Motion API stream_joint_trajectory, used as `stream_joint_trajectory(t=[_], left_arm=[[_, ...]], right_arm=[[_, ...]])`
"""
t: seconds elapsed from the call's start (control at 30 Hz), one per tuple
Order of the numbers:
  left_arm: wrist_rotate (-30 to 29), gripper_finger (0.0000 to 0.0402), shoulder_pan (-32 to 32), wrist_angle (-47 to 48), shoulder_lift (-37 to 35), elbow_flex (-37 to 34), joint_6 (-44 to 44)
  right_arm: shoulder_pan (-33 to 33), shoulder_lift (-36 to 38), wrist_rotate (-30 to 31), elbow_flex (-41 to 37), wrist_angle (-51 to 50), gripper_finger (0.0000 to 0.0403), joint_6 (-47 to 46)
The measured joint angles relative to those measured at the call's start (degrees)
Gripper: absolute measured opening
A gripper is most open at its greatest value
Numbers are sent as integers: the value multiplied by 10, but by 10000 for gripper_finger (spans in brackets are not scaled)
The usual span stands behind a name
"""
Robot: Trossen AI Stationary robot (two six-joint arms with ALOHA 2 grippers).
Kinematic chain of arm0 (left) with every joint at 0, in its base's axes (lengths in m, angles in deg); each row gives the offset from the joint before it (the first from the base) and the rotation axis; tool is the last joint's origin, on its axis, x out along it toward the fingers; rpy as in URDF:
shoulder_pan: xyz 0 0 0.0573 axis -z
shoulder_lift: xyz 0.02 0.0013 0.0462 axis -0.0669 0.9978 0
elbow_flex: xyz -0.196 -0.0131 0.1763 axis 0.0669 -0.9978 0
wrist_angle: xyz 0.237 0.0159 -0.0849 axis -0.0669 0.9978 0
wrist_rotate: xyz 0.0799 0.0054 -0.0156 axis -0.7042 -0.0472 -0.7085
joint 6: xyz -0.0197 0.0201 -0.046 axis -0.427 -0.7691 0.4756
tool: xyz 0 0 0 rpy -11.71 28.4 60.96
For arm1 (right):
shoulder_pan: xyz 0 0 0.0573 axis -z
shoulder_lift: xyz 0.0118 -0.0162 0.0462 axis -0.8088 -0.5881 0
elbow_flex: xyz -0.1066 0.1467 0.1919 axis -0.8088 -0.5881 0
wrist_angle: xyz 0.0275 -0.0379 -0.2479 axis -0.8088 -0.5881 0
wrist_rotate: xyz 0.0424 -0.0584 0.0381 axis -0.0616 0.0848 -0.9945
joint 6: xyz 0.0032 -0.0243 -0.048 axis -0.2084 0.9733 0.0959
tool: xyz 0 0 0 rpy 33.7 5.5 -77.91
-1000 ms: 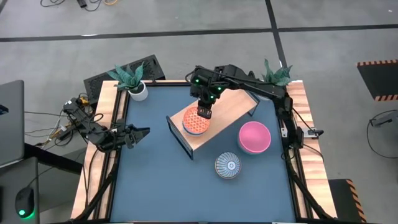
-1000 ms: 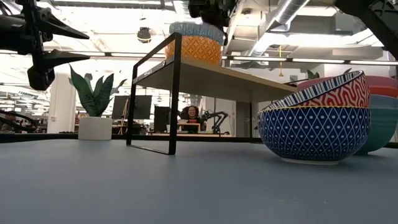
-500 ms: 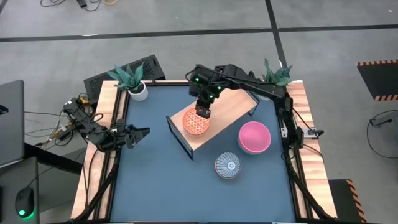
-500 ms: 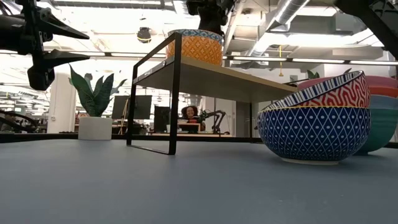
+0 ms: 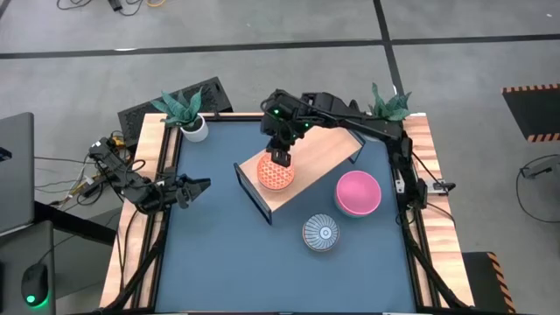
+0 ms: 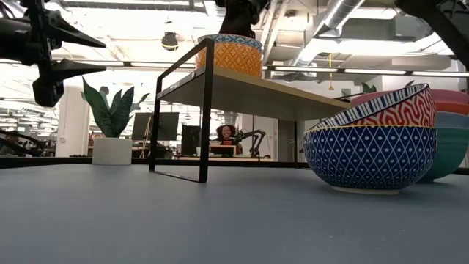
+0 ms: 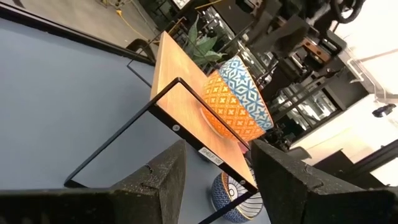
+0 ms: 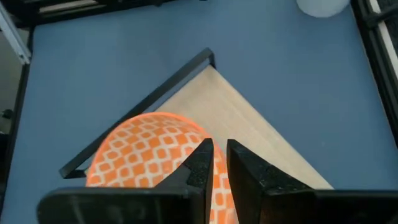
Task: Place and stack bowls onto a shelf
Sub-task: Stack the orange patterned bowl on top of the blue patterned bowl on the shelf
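Observation:
The yellow-orange patterned bowl (image 5: 274, 175) (image 6: 229, 57) with a light blue band stands upright on its base on the left end of the light-wood shelf (image 5: 319, 157) (image 6: 256, 92). My right gripper (image 5: 278, 157) (image 8: 220, 163) hangs just above the bowl's far rim, fingers pointing down, a narrow gap between them, touching nothing. My left gripper (image 5: 199, 185) (image 7: 214, 180) waits open at the table's left edge. A pink bowl (image 5: 358, 192) and a blue-white bowl (image 5: 321, 233) rest on the table in front of the shelf.
In the low view the blue-white bowl (image 6: 370, 150) holds a red-patterned one, and a teal bowl (image 6: 448, 154) sits under the pink one. Two plants in white pots (image 5: 196, 129) (image 5: 389, 105) stand at the far corners. The right part of the shelf board is bare.
My right gripper set the tilted yellow-orange bowl down flat on the shelf's left end, then rose clear of its rim and shifted slightly toward the table's left. The bowl now stands level on the board.

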Motion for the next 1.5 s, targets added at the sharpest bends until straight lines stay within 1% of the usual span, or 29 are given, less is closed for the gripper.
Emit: stream_joint_trajectory(t=[0.2,0.37,0.53,0.6,0.7,0.77,0.83,0.9,1.0,1.07,1.17,1.33,1.43,1.5], left_arm=[[-1,165,0,15,0,0,3],[-14,165,0,25,0,0,12],[-15,165,0,27,0,0,13],[-15,165,0,27,0,0,13],[-15,165,0,27,0,0,12],[-16,165,0,27,0,0,11],[-17,165,0,31,0,0,12],[-21,165,0,33,0,0,13],[-29,165,0,34,0,0,13],[-36,165,0,36,0,0,13],[-46,165,0,44,0,0,13],[-50,165,0,54,0,0,13],[-50,165,0,62,0,0,13],[-50,165,0,66,0,0,13]], right_arm=[[-5,-3,0,0,15,60,1],[-6,-3,1,0,18,59,11],[-5,-3,4,0,18,59,15],[-6,-3,14,0,18,59,18],[-8,-12,44,0,33,58,25],[-11,-16,80,-1,42,58,24],[-23,-16,120,-1,74,58,23],[-45,-13,177,0,104,55,29],[-84,-12,284,0,125,37,68],[-105,-12,329,0,123,21,96],[-119,-9,335,0,113,17,94],[-117,-23,359,0,81,30,68],[-109,-24,359,-1,41,22,49],[-105,-21,367,-3,32,17,42]])
